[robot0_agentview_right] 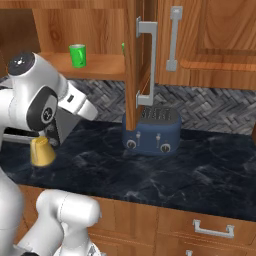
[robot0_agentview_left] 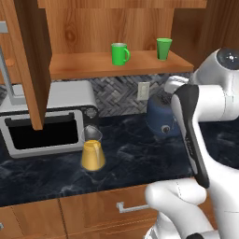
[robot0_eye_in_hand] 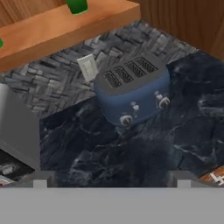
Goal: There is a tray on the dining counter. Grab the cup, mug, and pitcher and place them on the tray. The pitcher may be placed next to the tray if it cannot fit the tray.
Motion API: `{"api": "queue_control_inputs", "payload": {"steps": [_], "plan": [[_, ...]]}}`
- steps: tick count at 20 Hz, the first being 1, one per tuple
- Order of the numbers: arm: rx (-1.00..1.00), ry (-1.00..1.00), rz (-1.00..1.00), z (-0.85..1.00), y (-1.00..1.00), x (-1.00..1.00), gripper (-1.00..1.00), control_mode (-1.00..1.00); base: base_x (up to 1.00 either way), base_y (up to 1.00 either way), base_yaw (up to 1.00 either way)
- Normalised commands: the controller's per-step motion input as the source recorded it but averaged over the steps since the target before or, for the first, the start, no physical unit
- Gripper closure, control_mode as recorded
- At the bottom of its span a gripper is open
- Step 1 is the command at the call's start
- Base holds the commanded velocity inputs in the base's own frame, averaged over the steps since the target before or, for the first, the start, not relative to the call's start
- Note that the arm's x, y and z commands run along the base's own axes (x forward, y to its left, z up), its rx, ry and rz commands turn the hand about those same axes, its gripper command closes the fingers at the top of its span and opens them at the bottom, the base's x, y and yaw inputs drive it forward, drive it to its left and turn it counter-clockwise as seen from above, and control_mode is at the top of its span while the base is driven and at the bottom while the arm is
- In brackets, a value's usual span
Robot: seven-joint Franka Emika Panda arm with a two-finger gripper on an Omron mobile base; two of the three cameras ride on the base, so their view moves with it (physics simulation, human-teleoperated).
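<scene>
A green mug [robot0_agentview_left: 120,53] with a loop handle and a green handleless cup [robot0_agentview_left: 164,48] stand on the wooden shelf of an open cabinet; the mug [robot0_agentview_right: 77,55] also shows in the right base view. The cup's base [robot0_eye_in_hand: 77,6] sits at the top of the hand view. An orange-bottomed glass pitcher [robot0_agentview_left: 92,150] [robot0_agentview_right: 42,151] stands upright on the black counter, left of the arm. My gripper [robot0_eye_in_hand: 111,181] is open, nothing between its fingertips [robot0_eye_in_hand: 40,179], hovering over the counter before a blue toaster. The tray and the dining counter are out of view.
A blue toaster [robot0_eye_in_hand: 133,94] [robot0_agentview_right: 151,131] stands against the herringbone backsplash. A silver toaster oven [robot0_agentview_left: 44,126] sits left of the pitcher. Cabinet doors [robot0_agentview_left: 32,60] [robot0_agentview_right: 135,65] hang open over the counter. Wooden drawers [robot0_agentview_left: 121,207] run below the counter edge.
</scene>
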Motion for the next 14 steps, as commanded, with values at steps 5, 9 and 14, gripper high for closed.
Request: {"api": "queue_control_inputs", "payload": {"steps": [5, 9, 14], "plan": [[0.20, -0.25, -0.25, 0.45, -0.04, -0.07, -1.00, -1.00, 0.00, 0.00, 0.00], [0.30, -0.24, -0.15, 0.44, -0.16, -0.11, -1.00, -1.00, 0.00, 0.00, 0.00], [0.35, -0.15, -0.10, 0.47, -0.17, -0.13, -1.00, -1.00, 0.00, 0.00, 0.00]]}}
